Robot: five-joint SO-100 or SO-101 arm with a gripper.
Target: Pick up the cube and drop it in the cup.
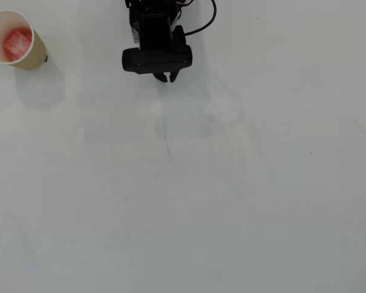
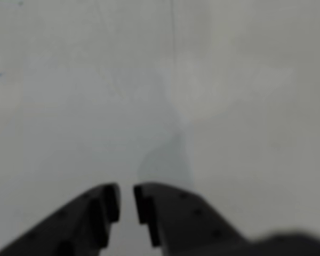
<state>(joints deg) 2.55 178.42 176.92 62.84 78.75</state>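
Tool empty; cube half-hidden inside cup.

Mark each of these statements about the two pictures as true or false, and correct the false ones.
1. The cube lies inside the cup. True.
2. The cup lies tipped on its side. False: it stands upright, mouth up, at the overhead view's top left.
3. The gripper holds the cube. False: nothing is between its fingers, which are nearly closed with only a thin gap.
4. The gripper is apart from the cup. True.
5. A second cube lies on the table. False: only one cube shows, in the cup.
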